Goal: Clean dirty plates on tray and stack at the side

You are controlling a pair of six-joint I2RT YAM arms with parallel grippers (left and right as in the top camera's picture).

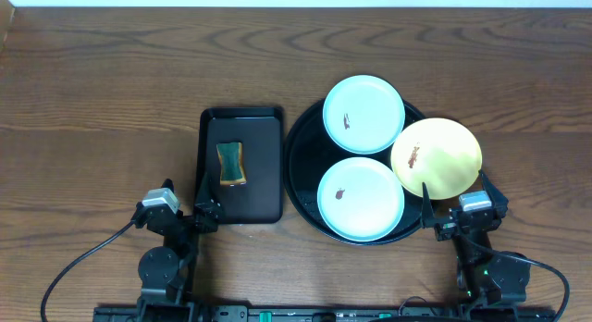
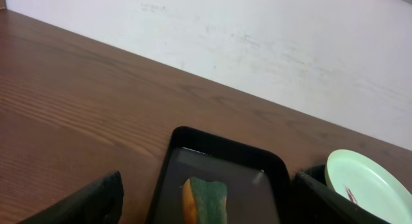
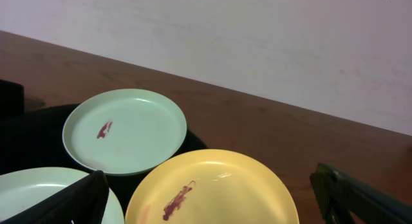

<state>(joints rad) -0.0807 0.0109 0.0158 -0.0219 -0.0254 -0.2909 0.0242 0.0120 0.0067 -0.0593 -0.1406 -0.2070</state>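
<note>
Yellow plate [image 1: 437,157] and two mint plates [image 1: 363,114] are sitting brown-smeared on the tray [image 1: 303,154]; left gripper [image 2: 205,198] and right gripper [image 3: 215,199] gaping wide, empty.

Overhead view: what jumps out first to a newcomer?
Three round shallow plates with brown smears, two pale mint-blue and one pale yellow, crowd a large round black tray right of centre. Left of it, a green-and-orange sponge lies in a smaller rectangular black tray.

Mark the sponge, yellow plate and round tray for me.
sponge [image 1: 231,164], overhead view, middle of its top.
yellow plate [image 1: 437,157], overhead view, centre of the plate.
round tray [image 1: 302,163], overhead view, bare floor left of the plates.
</note>
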